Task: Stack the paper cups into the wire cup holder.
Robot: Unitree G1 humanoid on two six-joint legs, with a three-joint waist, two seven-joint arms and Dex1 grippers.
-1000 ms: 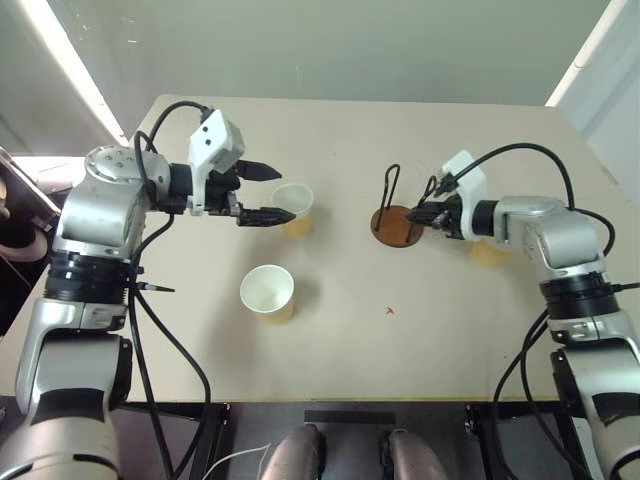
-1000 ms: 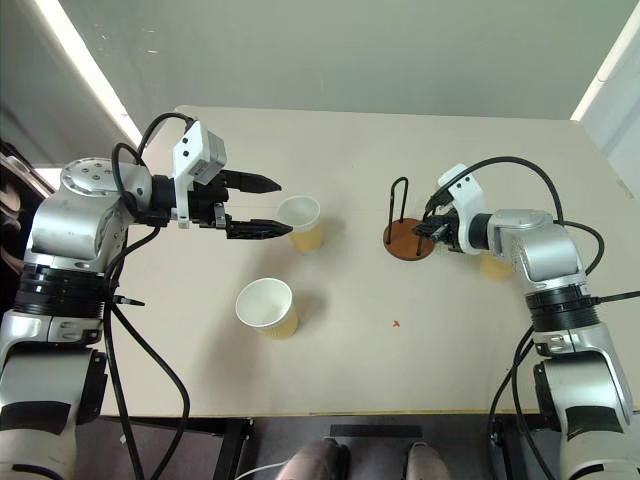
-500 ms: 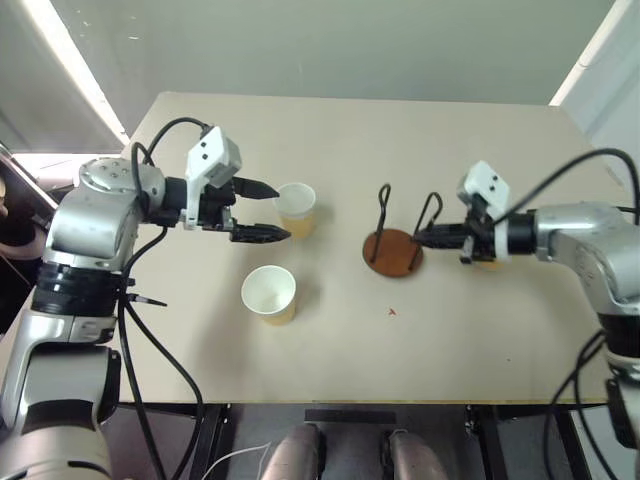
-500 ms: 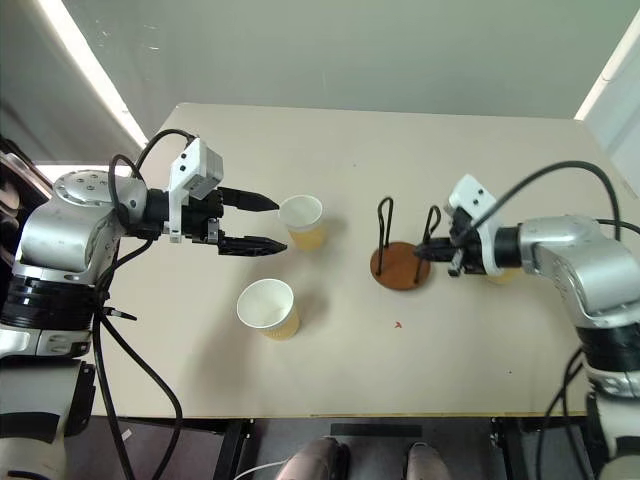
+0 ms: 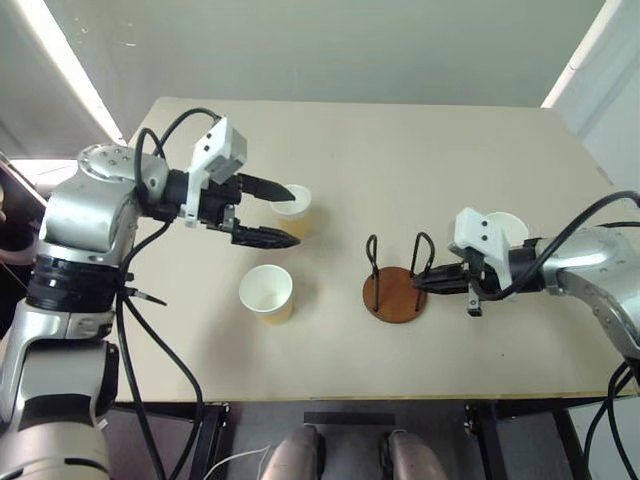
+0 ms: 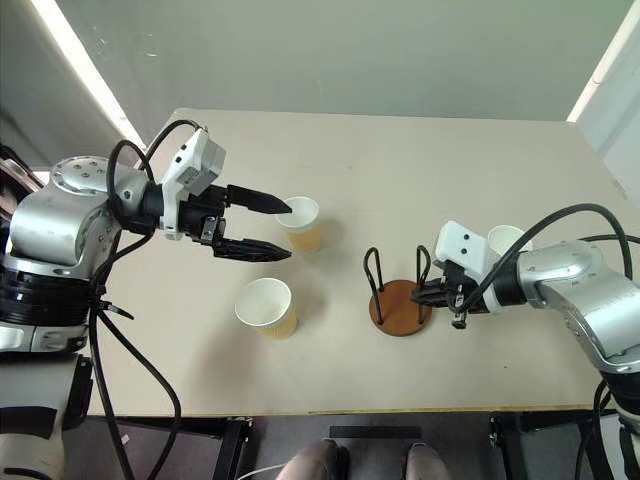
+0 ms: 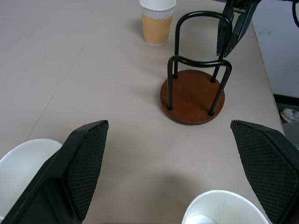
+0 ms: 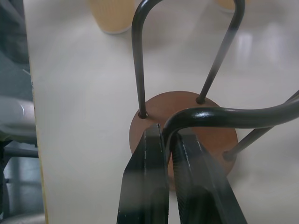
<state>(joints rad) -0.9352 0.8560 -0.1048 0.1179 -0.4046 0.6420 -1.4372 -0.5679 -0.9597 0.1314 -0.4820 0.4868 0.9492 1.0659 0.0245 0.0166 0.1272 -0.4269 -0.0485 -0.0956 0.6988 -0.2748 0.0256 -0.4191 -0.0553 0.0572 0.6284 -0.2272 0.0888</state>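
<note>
While clenched on wire cup holder (image 5: 395,287) loop at lower center, right pincer (image 5: 420,284); left pincer (image 5: 283,213) released, upper left, beside paper cup (image 5: 292,208).

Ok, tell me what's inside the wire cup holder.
Nothing: the wire cup holder has no cup between its loops, and its bare disc base shows. The right gripper pinches one loop from outside. All three paper cups stand on the table.

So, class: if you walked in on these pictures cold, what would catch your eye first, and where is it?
The right end effector, near the table's front edge, shut on one black loop of the wire cup holder. On the left, the open left end effector hovers beside one paper cup, a second in front of it. A third cup stands behind the right arm.
</note>
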